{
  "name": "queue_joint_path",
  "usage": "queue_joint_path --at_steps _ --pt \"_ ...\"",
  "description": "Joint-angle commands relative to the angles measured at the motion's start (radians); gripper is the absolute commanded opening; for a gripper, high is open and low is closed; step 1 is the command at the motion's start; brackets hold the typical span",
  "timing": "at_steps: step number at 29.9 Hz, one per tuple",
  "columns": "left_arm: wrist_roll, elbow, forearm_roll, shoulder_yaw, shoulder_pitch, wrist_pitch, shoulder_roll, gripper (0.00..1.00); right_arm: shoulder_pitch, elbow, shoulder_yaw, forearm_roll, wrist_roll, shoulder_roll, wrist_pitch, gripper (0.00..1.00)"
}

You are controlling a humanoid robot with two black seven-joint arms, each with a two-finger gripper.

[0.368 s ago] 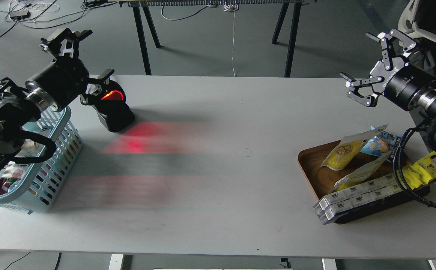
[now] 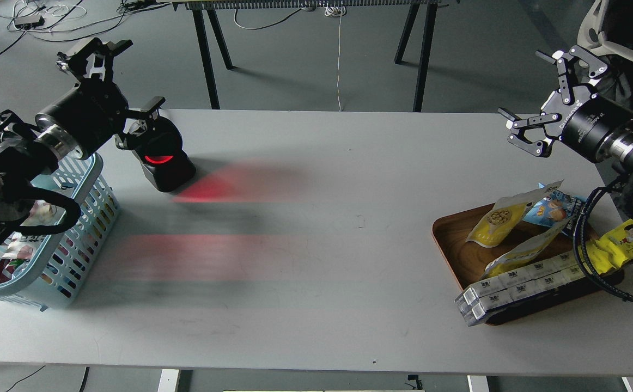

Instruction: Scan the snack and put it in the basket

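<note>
The snack [image 2: 495,224], a small yellow and white pouch with a round picture of nuts, lies tilted in the brown wooden tray [image 2: 448,239] at the right. The light blue basket [image 2: 89,213] stands at the table's left edge with several packets inside, partly hidden by my left arm. My left gripper [image 2: 125,80] is open and empty, above the basket's far corner and just beside the black scanner [image 2: 163,159]. My right gripper [image 2: 542,92] is open and empty, raised above the table behind the tray.
The scanner glows red and throws red light across the table's left half. The tray also holds a blue snack bag [image 2: 552,209], a long yellow cartoon-face packet [image 2: 628,239], another pale pouch [image 2: 518,253] and long white boxes [image 2: 518,286]. A black cable [image 2: 582,245] hangs over the tray.
</note>
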Motion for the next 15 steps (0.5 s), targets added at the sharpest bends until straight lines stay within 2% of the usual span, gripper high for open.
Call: queue_joint_path --at_steps 1,10,15 --pt "-0.001 0.000 0.000 -0.002 0.000 -0.001 0.000 1.00 -0.001 0.001 0.000 0.000 0.002 0.000 0.002 1.00" --pt "-0.001 -0.006 0.000 -0.031 0.001 -0.001 -0.003 1.00 0.011 0.007 -0.012 -0.006 -0.013 -0.017 -0.003 1.00" --pt "-0.001 -0.005 0.000 -0.030 0.000 -0.001 -0.009 1.00 0.040 0.010 -0.029 -0.007 -0.046 -0.049 -0.006 1.00"
